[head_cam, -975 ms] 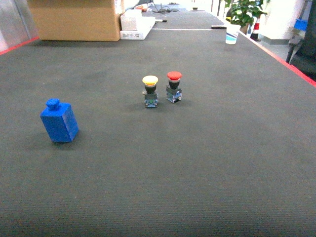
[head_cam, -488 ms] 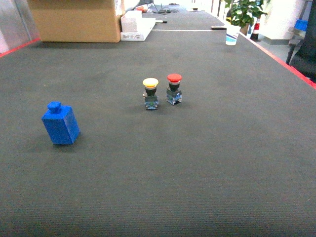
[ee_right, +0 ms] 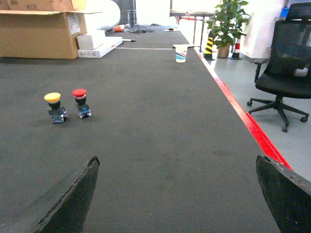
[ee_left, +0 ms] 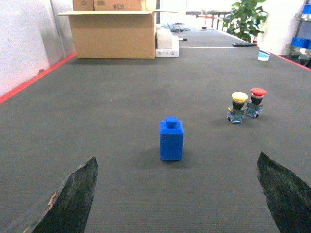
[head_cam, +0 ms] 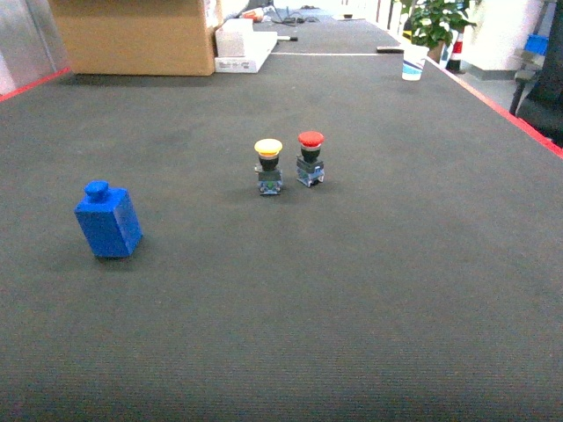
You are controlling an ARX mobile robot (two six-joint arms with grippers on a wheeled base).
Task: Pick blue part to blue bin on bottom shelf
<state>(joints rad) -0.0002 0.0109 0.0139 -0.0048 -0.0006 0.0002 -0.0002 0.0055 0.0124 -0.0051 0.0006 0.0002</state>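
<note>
Nothing of the job looks done yet: the blue part (head_cam: 108, 221) stands upright on the dark carpet (head_cam: 369, 290), off to the robot's left, untouched, and no blue bin or bottom shelf shows in any view, so both the pickup and the carry are, by my reckoning, all still to come. The left gripper (ee_left: 177, 194) has its two fingers spread wide with nothing between them, and the blue part sits ahead of it, roughly centred in the gap but well apart. The right gripper (ee_right: 177, 194) is likewise spread wide and holds nothing, facing bare carpet, with the yellow button (ee_right: 54, 107) and red button (ee_right: 80, 102) off to one side, standing just beside each other. Compared with a second ago, the blue part has drifted slightly lower and rightward in the head view, and the buttons barely shifted, which suggests the camera moved a touch.
</note>
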